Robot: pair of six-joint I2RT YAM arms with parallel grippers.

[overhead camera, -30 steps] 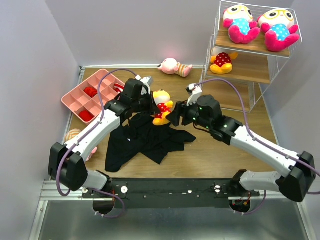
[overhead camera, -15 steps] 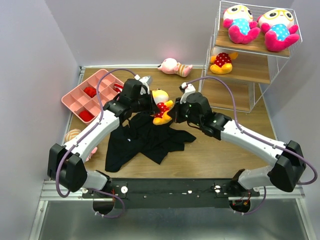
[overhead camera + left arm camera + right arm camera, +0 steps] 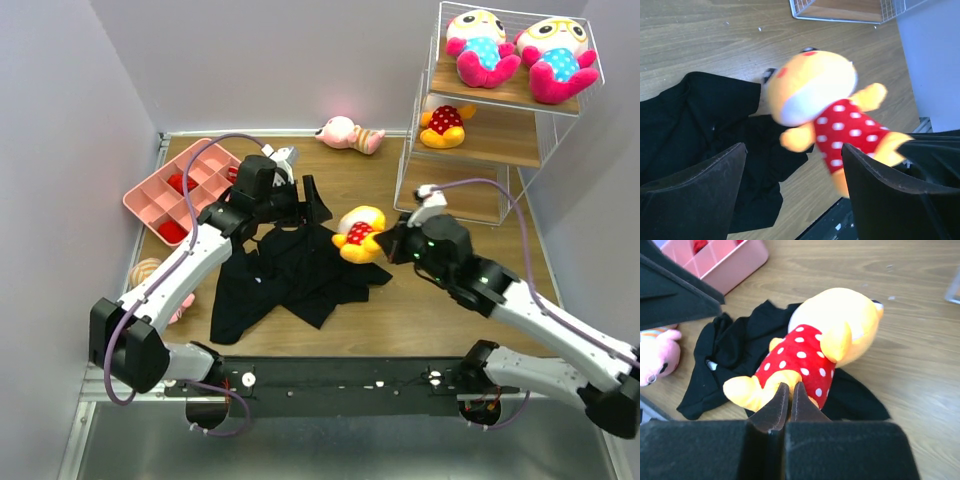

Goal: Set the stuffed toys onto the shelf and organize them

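Observation:
A yellow-orange stuffed toy (image 3: 360, 233) with a red dotted body hangs well above the black garment. My right gripper (image 3: 388, 242) is shut on its lower body (image 3: 790, 371). My left gripper (image 3: 312, 204) stands open a little left of it, its fingers (image 3: 700, 187) wide apart with nothing between them. The toy (image 3: 812, 90) lies beyond them. The shelf (image 3: 480, 150) stands at the far right. Two blue-bodied toys (image 3: 480, 45) lie on its top board and a yellow one (image 3: 443, 124) on the middle board. A pink striped toy (image 3: 349, 133) lies at the table's back.
A black garment (image 3: 290, 272) is spread over the table's middle. The pink compartment tray (image 3: 150, 200) sits at the left with red pieces inside. Another pale pink toy (image 3: 147, 272) lies at the left edge, partly under my left arm.
My left gripper opened and let go of the yellow toy. My right gripper shut on it and drew it to the right, away from the left gripper.

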